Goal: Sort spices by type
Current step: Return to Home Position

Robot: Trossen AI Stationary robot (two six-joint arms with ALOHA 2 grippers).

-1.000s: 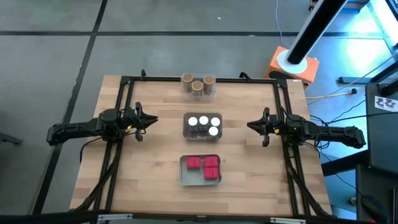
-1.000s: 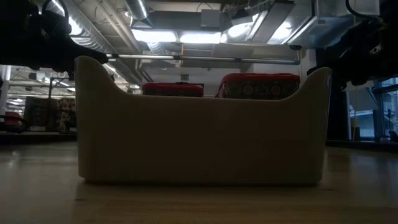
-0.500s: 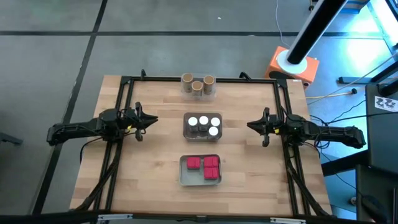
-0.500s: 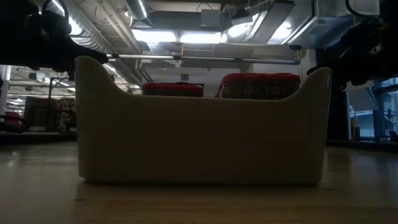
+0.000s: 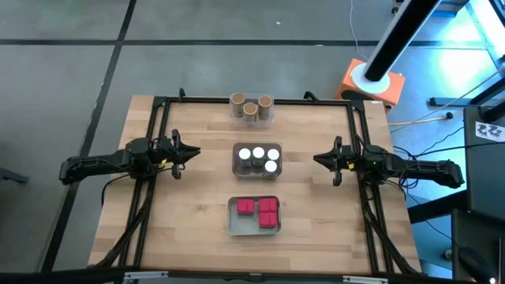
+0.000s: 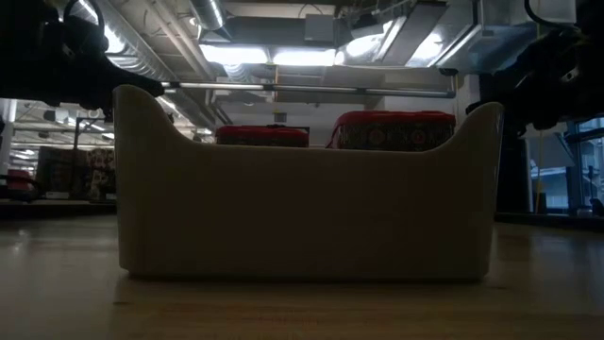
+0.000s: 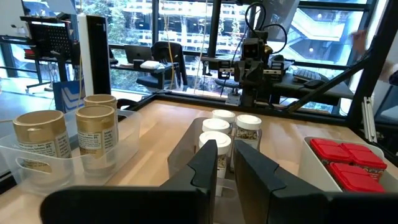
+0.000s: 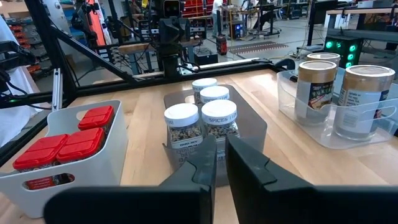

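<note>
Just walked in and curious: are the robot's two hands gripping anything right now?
Dark two-fingered left hand: nearly closed, thin gap between the fingers, holding nothing.
Dark two-fingered right hand: nearly closed, even thinner gap, holding nothing.

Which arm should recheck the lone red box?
Left, probably: the lone red box lies on the left pincer's side of its bin, with the red pair between it and the right pincer.

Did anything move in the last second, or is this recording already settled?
Nothing visibly changed. The left gripper and right gripper rest empty at the sides of the table; gold cylinders, white-lidded jars and red boxes sit grouped by kind.
</note>
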